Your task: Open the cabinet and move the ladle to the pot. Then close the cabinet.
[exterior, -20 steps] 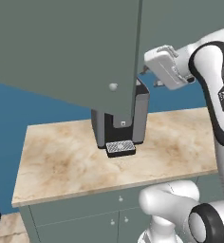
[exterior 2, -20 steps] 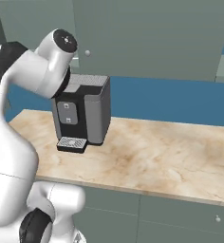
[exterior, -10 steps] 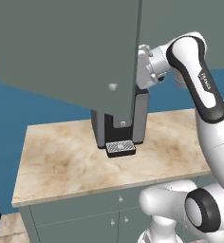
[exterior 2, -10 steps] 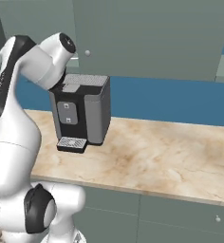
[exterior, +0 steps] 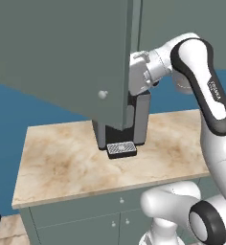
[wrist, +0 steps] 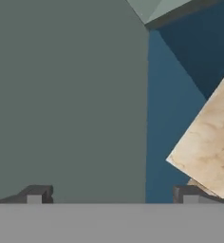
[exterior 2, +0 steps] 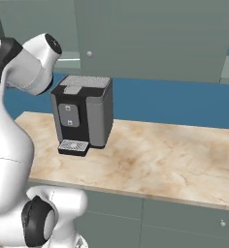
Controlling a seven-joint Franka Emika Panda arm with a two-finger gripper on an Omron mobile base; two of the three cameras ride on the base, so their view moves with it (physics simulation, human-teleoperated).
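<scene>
Since 1 second ago your arm has swung in behind the open cabinet door at 12 o'clock, and your gripper now faces that door's grey-green panel with fingers spread wide, holding nothing, above the coffee machine.
</scene>
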